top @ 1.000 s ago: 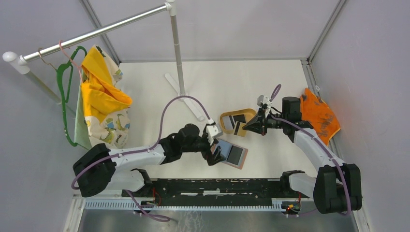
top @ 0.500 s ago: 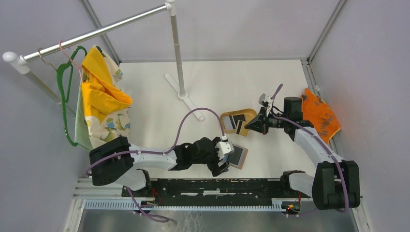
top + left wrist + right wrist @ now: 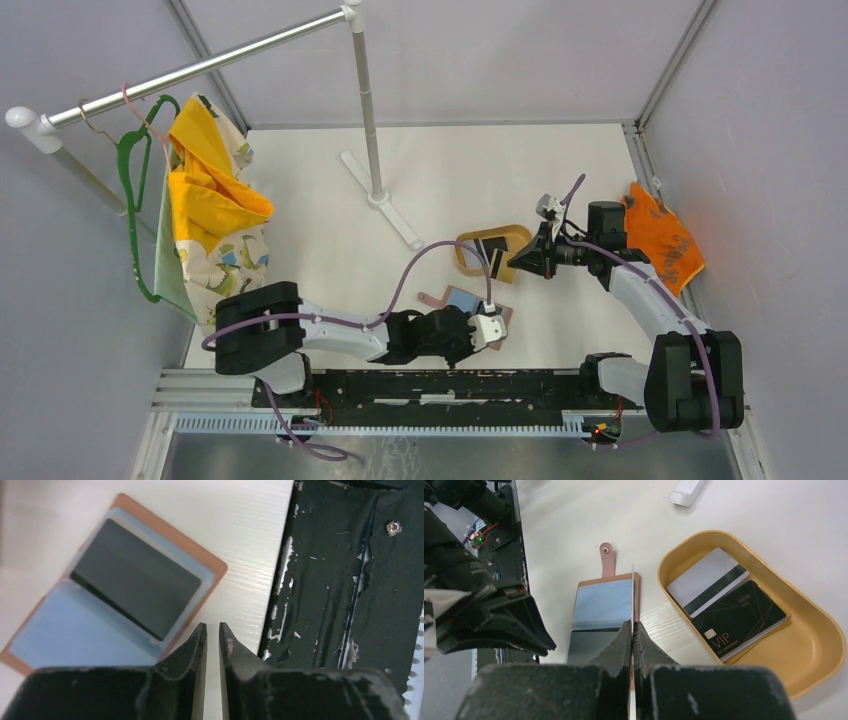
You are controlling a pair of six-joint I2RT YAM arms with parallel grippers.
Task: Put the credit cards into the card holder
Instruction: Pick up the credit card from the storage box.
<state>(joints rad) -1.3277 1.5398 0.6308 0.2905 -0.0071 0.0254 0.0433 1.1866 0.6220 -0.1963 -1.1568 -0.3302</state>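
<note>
– Swung in low along the near edge with the left claw (image 3: 490, 330) since a second ago, and narrowed it from wide to a slit. Why there?
– Still moving at the near corner of the wallet (image 3: 145, 585), probably to pin or steady it for loading. Shows nothing inside the slit. Cannot tell whether it nips the leather edge.
– And the wallet itself?
– Lies open and flat on the table (image 3: 574, 520), between both claws. Reddish-brown leather rim, pale blue pockets inside, a dark card-sized panel in one half, perhaps a card already in. Snap tab (image 3: 606, 555) sticking out toward the left side. Sits where it was a second ago.
– Further out?
– Clamped shut with the right claw (image 3: 632, 626) on one card (image 3: 632, 587), held on edge just off the tray's near rim, on the wallet's side. Likely lined up for a slot. Cannot judge its colour edge-on.
– Beyond that?
– Waiting in the tan tray (image 3: 663, 567): a white card (image 3: 706, 580) with a dark stripe overlapping a black card (image 3: 744, 617) marked VIP, with a gold edge showing beneath. Looks well short of done.
</note>
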